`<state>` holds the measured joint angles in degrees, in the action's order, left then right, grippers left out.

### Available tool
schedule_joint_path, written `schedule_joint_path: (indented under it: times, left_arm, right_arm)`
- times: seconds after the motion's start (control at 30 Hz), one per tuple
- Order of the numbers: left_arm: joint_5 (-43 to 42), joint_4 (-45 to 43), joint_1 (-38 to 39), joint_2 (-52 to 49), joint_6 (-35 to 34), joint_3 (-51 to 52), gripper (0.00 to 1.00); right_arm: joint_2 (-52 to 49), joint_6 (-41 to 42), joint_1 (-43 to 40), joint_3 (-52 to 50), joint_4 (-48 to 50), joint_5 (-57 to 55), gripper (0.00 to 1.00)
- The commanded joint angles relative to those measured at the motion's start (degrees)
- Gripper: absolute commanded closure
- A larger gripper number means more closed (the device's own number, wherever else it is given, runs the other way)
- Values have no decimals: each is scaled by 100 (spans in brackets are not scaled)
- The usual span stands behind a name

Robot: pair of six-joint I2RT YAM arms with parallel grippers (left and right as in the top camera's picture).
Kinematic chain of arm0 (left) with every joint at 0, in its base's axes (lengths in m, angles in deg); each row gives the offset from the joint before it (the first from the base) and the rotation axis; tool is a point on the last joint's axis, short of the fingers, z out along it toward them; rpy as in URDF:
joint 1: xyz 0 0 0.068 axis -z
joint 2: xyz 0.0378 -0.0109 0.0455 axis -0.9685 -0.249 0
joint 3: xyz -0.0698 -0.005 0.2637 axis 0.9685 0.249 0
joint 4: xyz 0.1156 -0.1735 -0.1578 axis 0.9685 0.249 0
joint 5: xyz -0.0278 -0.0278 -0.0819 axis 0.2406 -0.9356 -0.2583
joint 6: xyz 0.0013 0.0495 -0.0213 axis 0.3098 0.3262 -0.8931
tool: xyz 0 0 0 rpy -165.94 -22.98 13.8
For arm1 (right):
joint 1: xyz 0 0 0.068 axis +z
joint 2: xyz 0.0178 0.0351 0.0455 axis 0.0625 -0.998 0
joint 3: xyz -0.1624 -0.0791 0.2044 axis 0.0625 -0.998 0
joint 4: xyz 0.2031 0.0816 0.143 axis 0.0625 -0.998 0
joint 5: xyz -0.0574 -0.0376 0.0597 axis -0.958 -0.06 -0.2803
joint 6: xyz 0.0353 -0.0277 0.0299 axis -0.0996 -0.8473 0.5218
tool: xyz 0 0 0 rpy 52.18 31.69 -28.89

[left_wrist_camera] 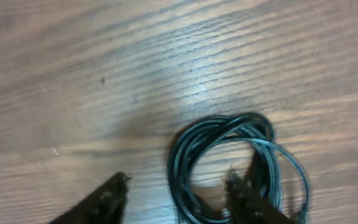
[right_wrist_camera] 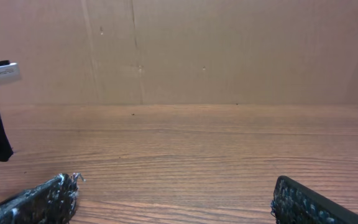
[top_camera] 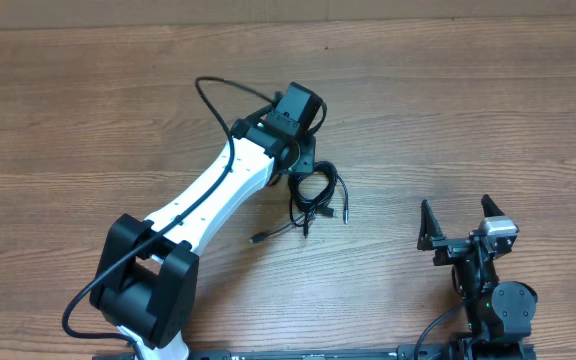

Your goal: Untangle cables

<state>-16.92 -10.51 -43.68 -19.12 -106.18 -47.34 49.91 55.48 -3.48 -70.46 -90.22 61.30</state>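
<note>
**Overhead view.** The left arm (top_camera: 218, 190) reaches in from 7 o'clock, and its wrist sits over the 12 o'clock edge of the cables (top_camera: 313, 195). The cables lie in one small coiled bundle at the centre of the surface (top_camera: 488, 110). Loose plugs (top_camera: 258, 237) trail out toward 7 and 4 o'clock. The step in hand appears to be taking a first hold on the bundle. To do it well, pick a single strand or a free plug end rather than the whole coil, then draw it outward slowly so the loops do not tighten. The right fingers (top_camera: 427, 228) are parked at 4 o'clock, well apart from the bundle. Bringing them in to pin the coil would likely help.

**Left wrist view.** The left fingers (left_wrist_camera: 104, 199) are partly spread and pinch nothing. One tip hangs over bare wood at 9 o'clock of the coil. The other is over the coil's strands, but blur hides whether it touches them. The coil's near arc runs between the two tips.

**Right wrist view.** The right fingers (right_wrist_camera: 36, 199) are spread wide with only bare wood between them. No cables are in sight.
</note>
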Motion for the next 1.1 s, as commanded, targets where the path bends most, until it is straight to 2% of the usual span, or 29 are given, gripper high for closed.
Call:
schedule_joint_path:
  times: [0.0, 0.13, 0.43, 0.5, 0.6, 0.67, 0.73, 0.9, 1.07]
  left_arm:
    - [170, 13, 33, 74, 848, -50, 57]
    - [-109, 17, 28, -136, 420, -48, 55]
    - [-273, 105, 26, -667, -319, -48, 57]
    - [-273, 151, 26, -793, -544, -48, 65]
    - [-240, 140, 24, -966, -787, -48, 69]
    - [-238, 146, 22, -1051, -944, -48, 78]
    - [-240, 149, 22, -1108, -1067, -48, 82]
    - [-243, 146, 22, -1163, -1250, -48, 79]
    - [-254, 151, 28, -1165, -1248, -48, 58]
  right_arm:
    - [46, -26, 26, -61, 28, -31, 0]
    - [46, -26, 26, -61, 28, -31, 0]
    - [46, -26, 26, -61, 28, -31, 0]
    - [46, -26, 26, -61, 28, -31, 0]
    - [46, -26, 26, -61, 28, -31, 0]
    - [46, -26, 26, -61, 28, -31, 0]
    - [46, -26, 26, -61, 28, -31, 0]
    - [46, -26, 26, -61, 28, -31, 0]
    - [46, -24, 26, -61, 28, -31, 0]
